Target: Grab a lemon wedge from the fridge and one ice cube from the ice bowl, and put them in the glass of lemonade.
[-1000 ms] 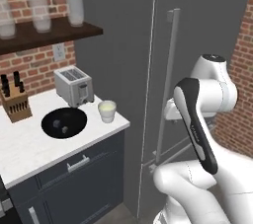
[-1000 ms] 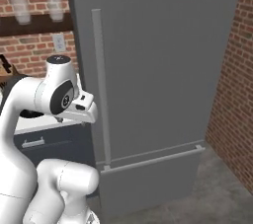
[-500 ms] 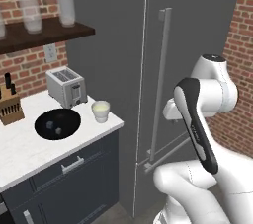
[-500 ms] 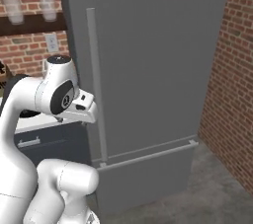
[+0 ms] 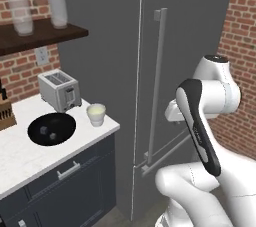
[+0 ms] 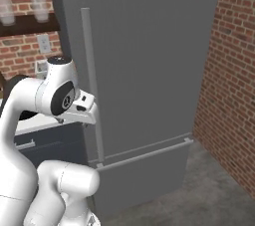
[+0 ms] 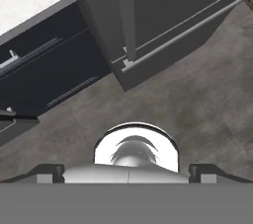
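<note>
Looking down the hand camera, you can see only the jaws' two dark tips at the bottom corners, far apart and holding nothing, above grey floor (image 7: 197,99). Ahead, the fridge (image 5: 200,31) is shut, its long bar handle (image 5: 156,86) untouched. Left of it on the counter (image 5: 30,158), the glass of lemonade (image 5: 96,114) stands just beside the ice bowl (image 5: 51,129), with the toaster (image 5: 60,90) behind.

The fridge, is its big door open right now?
No, the fridge door is flat and closed, with its long bar handle facing out and no white inside showing.
</note>
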Robot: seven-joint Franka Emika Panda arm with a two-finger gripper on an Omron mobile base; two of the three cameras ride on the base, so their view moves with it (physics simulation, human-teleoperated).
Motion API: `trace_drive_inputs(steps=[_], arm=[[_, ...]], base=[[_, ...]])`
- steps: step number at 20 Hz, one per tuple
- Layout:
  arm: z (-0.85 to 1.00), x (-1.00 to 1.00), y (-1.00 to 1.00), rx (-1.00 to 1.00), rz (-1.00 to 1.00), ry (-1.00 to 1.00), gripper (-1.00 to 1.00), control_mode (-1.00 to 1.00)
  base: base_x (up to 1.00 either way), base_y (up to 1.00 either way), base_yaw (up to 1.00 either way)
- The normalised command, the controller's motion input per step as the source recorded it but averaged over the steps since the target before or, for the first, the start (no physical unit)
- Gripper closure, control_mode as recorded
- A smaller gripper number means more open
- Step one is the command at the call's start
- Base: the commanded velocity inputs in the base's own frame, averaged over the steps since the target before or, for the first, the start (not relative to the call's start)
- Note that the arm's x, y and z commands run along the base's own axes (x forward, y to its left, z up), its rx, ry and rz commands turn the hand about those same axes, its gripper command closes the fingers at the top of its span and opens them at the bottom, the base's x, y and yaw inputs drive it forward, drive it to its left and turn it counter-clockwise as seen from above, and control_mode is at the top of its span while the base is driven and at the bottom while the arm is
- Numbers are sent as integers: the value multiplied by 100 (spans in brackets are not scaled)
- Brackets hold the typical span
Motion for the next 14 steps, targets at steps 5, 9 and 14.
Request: trace_drive_inputs(steps=[5, 9, 14], arm=[[0, -9, 4, 0, -4, -2, -100, -100], [10, -29, 0, -2, 0, -29, -100, -100], [68, -24, 0, -14, 3, -35, -100, -100]], base=[[-5, 5, -5], [0, 0, 0], [0, 0, 0]])
